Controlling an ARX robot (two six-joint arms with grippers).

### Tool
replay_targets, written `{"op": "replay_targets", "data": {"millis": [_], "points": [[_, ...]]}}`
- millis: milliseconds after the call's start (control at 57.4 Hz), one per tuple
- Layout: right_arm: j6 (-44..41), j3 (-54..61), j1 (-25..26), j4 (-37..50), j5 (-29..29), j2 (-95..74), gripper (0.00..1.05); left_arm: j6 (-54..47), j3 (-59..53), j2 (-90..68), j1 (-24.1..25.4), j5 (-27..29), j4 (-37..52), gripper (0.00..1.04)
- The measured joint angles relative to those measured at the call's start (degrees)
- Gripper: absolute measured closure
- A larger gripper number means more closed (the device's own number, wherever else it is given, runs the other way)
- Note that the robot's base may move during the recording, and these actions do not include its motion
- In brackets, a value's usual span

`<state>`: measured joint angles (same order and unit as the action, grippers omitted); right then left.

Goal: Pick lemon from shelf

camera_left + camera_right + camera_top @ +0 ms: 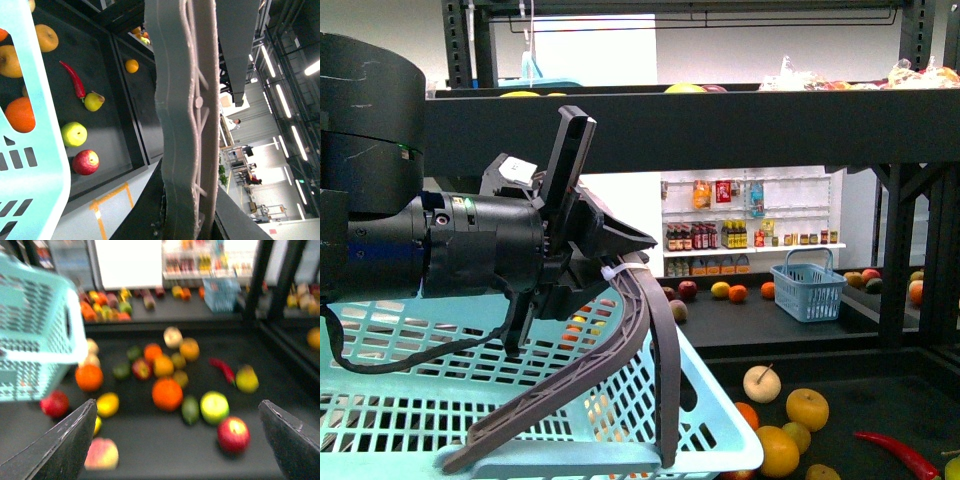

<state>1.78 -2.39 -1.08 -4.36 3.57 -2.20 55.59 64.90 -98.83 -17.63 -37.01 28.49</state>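
Two grippers logged: my right gripper (176,412) hangs wide open and empty above a dark tray level of the shelf (670,125), and my left gripper (618,262) is closed on the grey handle (650,330) of the turquoise basket (410,400). The lemon (107,404), blurred in the right wrist view, lies on that tray among loose fruit, near the basket's corner, between a red apple (55,404) and a large orange (167,394). Behind the rack are white wall shelves (750,240) of bottles and a small blue basket (808,285) on a dark counter.
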Motion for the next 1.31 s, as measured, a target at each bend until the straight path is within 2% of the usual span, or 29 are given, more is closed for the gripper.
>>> {"op": "replay_targets", "data": {"millis": [35,87,157,174,261,349,471,575,784,889,1150,1307], "points": [[2.14,-1.88,-0.2,-5.64,2.19,-3.43,0.07,0.0,0.0,-0.11,0.02,0.02,-0.02,0.94],[4.26,-3.08,0.79,-9.01,0.59,-7.3,0.07,-0.04,0.02,-0.24,0.04,0.48,-0.02,0.94],[8.09,-4.96,5.07,-10.75,-7.17,-16.39,0.07,-0.24,0.02,-0.42,0.04,0.5,-0.02,0.94],[8.72,-5.97,6.99,-10.1,-9.94,-20.17,0.07,-0.24,0.02,-0.46,0.04,0.5,-0.02,0.94],[8.68,-9.4,11.39,-5.75,-15.3,-31.5,0.07,-0.22,0.02,-0.61,0.04,0.55,-0.02,0.94],[6.32,-13.16,13.42,1.88,-16.11,-43.85,0.07,-0.2,0.02,-0.61,0.04,0.39,-0.02,0.94],[3.54,-19.26,13.55,12.2,-17.73,-62.34,0.07,-0.22,0.02,-0.61,0.04,0.39,-0.02,0.94],[0.81,-26.56,11.45,20.24,-17.77,-81.9,0.07,-0.22,0.02,-0.61,0.0,0.35,-0.02,0.94],[-7.28,-37.83,5.51,31.63,-19.89,-107.08,0.07,-0.26,0.04,-0.68,0.0,0.5,-0.02,0.94],[-12.46,-43.34,2.1,33.77,-21.79,-115.03,0.07,-0.24,0.04,-0.68,0.0,0.35,-0.02,0.94],[-25.29,-51.74,-5.07,32.39,-27.19,-126.44,0.07,-0.26,0.04,-0.68,0.0,0.42,-0.02,0.94],[-29.51,-54.8,-8.5,33.07,-28.7,-132.08,0.07,-0.26,0.04,-0.68,0.0,0.42,-0.02,0.94]]}}
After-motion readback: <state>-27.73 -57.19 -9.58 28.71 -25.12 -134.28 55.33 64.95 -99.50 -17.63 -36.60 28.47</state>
